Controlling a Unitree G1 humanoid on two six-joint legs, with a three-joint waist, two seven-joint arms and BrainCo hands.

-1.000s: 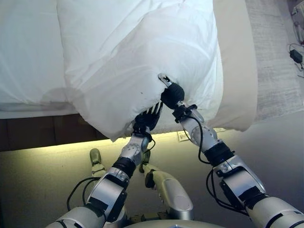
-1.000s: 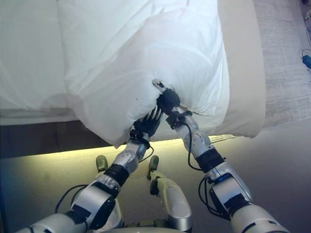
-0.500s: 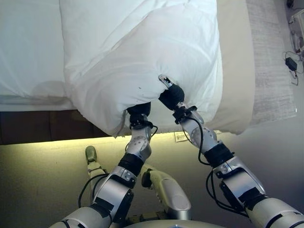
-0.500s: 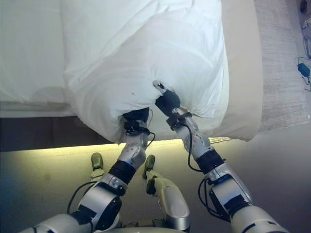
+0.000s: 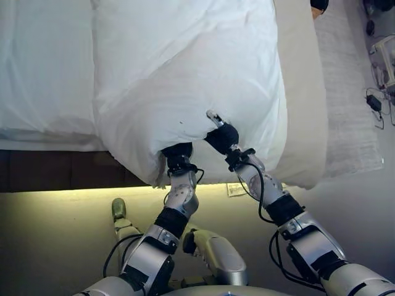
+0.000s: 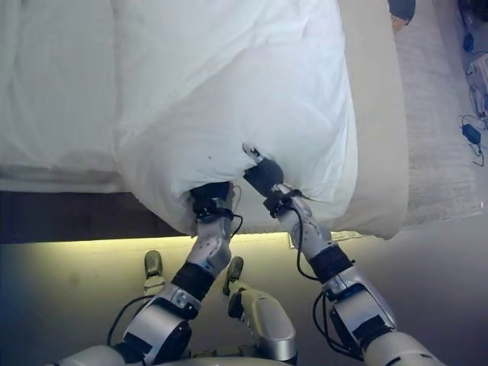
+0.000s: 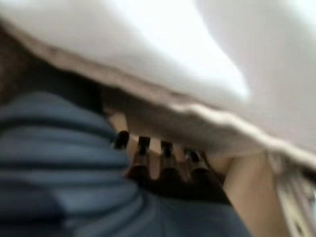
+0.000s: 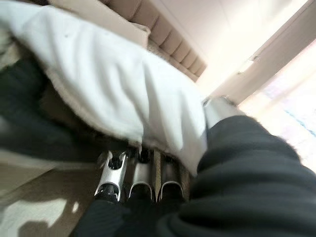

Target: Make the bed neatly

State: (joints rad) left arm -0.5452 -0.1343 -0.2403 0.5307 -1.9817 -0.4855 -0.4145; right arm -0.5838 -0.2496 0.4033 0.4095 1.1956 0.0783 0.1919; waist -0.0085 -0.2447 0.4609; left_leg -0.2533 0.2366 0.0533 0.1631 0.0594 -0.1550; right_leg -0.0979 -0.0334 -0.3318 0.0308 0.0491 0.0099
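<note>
**Both my hands at the duvet's folded corner, by the bed's near edge**

My left hand (image 5: 178, 154) is tucked beneath the bulging fold of the white duvet (image 5: 203, 80), at about 6 o'clock of that fold. In my left wrist view the dark fingertips (image 7: 143, 143) sit in a row under the cloth's beige-edged hem, reaching forward under it; whether they grip the fabric I cannot tell, since the cloth hides how they end.

My right hand (image 5: 221, 137) is just beside the left, toward 2 o'clock from it, pressed into the same fold. Its thumb (image 5: 213, 116) shows on top of the cloth, and in my right wrist view the fingers (image 8: 141, 177) lie under the white fabric, so the duvet's edge is pinched between thumb and fingers.

The duvet is heaped in a thick roll that overhangs the near edge of the bed. The white sheet (image 5: 43, 68) lies flat at 10 o'clock of the roll. A beige throw (image 5: 302, 92) runs along at 3 o'clock, and beyond it a pale rug (image 5: 349, 111) covers the floor. Below the overhang, the dark bed base (image 5: 55, 171) shows with a yellowish glow on the floor under it.
</note>
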